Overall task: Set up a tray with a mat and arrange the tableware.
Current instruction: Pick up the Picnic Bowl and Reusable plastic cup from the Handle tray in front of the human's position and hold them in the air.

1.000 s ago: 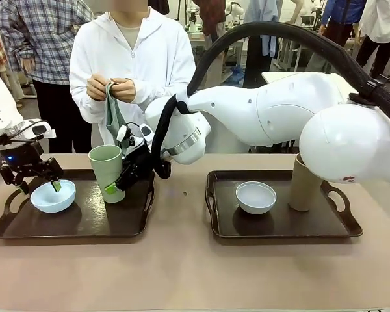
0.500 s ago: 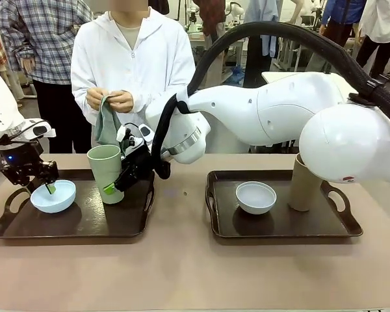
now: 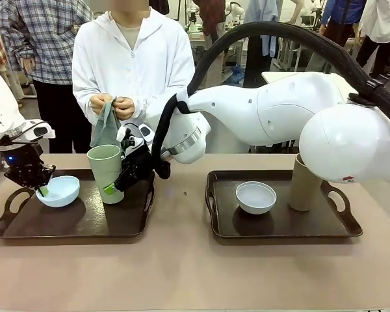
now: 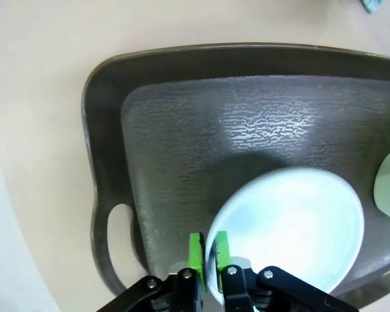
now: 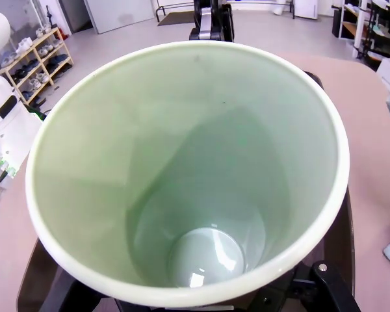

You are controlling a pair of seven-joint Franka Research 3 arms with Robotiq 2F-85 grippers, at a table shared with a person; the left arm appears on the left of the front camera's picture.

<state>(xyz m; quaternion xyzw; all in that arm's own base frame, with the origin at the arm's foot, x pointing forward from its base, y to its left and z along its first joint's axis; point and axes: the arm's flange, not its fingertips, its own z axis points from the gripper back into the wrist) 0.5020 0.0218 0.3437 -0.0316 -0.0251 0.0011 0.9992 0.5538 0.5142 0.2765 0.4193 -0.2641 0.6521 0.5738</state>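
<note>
Pale blue bowl (image 3: 60, 190) sits at the left end of the left tray (image 3: 84, 224), lower left of the front view. My left claw (image 3: 40, 188) has it by the rim: in the left wrist view the green pads (image 4: 196, 250) stand narrow, one inside the wall and one outside. All of the bowl lies to the picture-right of that pinch, towards the middle of the tray, so its weight hangs to one side of the grip. I cannot tell whether its base is clear of the tray floor.

Green cup (image 3: 104, 170) stands upright at the right end of the same tray. My right claw (image 3: 114, 186) is against its lower right side. I cannot tell whether its jaws are pressing on the wall or merely flanking it.

On the right tray (image 3: 286, 227) a white bowl (image 3: 256, 197) and a tan cup (image 3: 304, 185) stand untouched.

Across the counter (image 3: 182, 273) the person's hands (image 3: 114, 104) hold a grey-green cloth (image 3: 106, 129) just behind the green cup.

Assessment: the left tray looks to be getting cleared for the mat. A lift should go straight up, as a one-sided rim grip may let the bowl swing or slip.
</note>
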